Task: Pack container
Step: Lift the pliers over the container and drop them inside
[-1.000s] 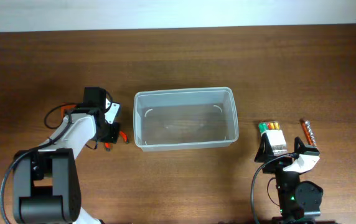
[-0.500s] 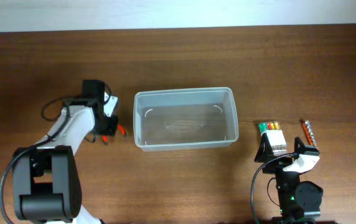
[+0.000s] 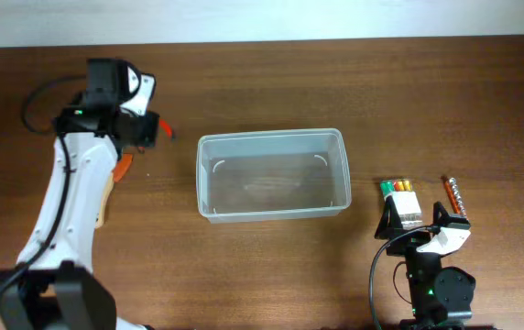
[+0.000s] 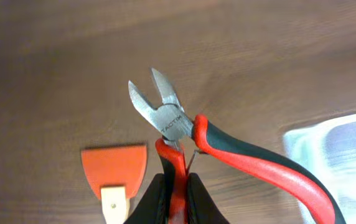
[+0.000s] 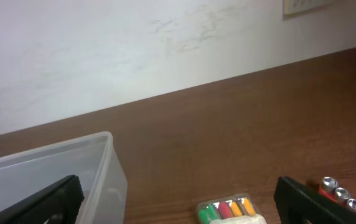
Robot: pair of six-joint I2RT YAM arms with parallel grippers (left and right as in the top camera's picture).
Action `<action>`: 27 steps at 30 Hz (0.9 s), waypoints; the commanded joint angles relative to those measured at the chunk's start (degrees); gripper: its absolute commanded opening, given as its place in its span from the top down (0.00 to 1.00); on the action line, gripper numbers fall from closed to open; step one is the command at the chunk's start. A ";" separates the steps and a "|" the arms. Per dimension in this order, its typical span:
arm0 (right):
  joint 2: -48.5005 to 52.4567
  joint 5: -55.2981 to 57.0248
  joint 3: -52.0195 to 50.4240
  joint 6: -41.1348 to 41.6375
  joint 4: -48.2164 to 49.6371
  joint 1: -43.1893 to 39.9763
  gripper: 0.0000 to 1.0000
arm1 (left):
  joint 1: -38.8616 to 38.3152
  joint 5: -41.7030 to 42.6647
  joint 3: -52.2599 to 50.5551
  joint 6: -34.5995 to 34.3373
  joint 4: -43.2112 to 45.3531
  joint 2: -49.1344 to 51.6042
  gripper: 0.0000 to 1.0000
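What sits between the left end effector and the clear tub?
Only the cutters held in the left end effector stick out that way; then bare table up to the container, seen in the overhead view.

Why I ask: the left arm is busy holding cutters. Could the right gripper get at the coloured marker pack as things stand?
Probably yes: the right gripper is open, and the marker pack lies just ahead of its fingers with nothing on top.

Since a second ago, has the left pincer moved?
Yes. The left pincer, shut on the cutters, has moved up the overhead view and slightly left, from beside the tub's left wall to beyond its far-left corner.
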 commanded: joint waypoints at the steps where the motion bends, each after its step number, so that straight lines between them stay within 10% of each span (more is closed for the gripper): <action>1: -0.33 0.28 -0.37 -0.09 -0.28 -0.15 0.01 | -2.05 6.29 3.82 -2.40 -1.38 -3.56 0.98; 27: -0.33 0.28 -0.37 -0.09 -0.28 -0.15 0.01 | -27.61 7.50 1.09 -11.21 -4.50 0.44 0.98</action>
